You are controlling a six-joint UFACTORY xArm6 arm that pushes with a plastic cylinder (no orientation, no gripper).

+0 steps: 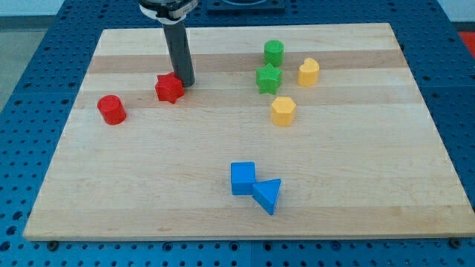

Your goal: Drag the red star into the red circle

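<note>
Toward the view's upper left, my tip (185, 81) is sitting on the wooden board (223, 215), just beside the red star (169, 88) on the star's right, upper side; contact appears to be made or very nearly made, though the frame is not settling that. The rod is carrying nothing and clamping nothing; it is only bearing against the table and standing close to upright. The red star is lying left of the board's centre line, with the red circle (111, 109) standing apart from it, further to the view's left and slightly lower. A stretch of bare wood is separating the two, so the task is judged to be partly along at most: the tip is placed behind the star on the side away from the target, which is suiting a push leftward and downward, but the star is not yet touching the circle. Remaining work, in my judgement, is the whole closing of that gap. No containers are showing anywhere on the board, so nothing is being held in any. Elsewhere, a green cylinder (274, 52), a green star (269, 78) and two yellow blocks (309, 71) (283, 110) are grouping at the upper right, and a blue cube (243, 178) is touching a blue triangle (268, 195) near the bottom, all well clear of the path.
</note>
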